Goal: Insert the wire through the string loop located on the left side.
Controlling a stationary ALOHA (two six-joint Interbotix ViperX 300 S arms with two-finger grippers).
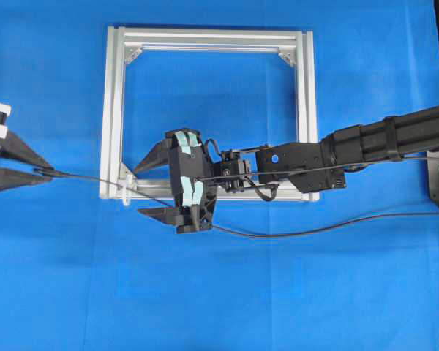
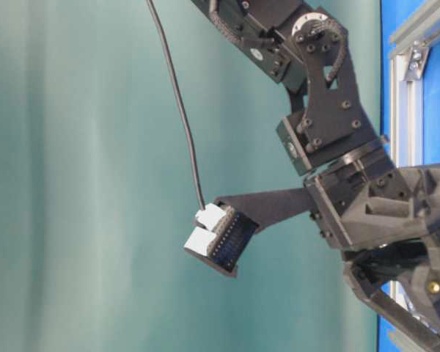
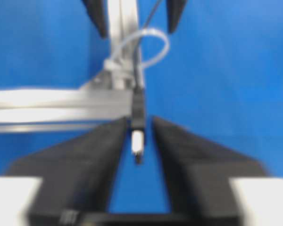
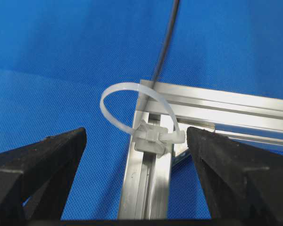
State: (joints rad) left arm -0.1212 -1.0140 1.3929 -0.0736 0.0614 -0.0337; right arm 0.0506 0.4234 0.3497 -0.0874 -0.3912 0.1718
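The left gripper (image 1: 47,172) is cut off by the left edge of the overhead view, so only its two black fingers and a bit of white mount show; the left wrist view is blurred, yet it shows the jaws standing slightly apart with the wire's plug tip (image 3: 138,127) lying in the gap between them, and whether the pads touch the plug cannot be told. The wire (image 1: 88,177) runs right from those fingertips to the near left corner of the aluminium frame (image 1: 114,110), where the string loop (image 1: 126,193), a whitish translucent cable tie, sits; in the left wrist view the wire passes through that loop (image 3: 153,40). Beyond the corner the wire is hidden under the right gripper (image 1: 146,191), then comes out and curves away to the right edge across the blue mat (image 1: 58,292). The right gripper's jaws are wide apart and hold nothing, one finger on either side of the frame's near rail, just right of the loop. In the right wrist view the loop (image 4: 114,96) stands upright on the corner, clamped by its head, with the wire (image 4: 165,42) rising behind it; where the two meet is hard to make out there. The table-level view shows mostly the right arm, a wire hanging down to a white-padded fingertip (image 2: 213,235), and a sliver of frame at the right edge.
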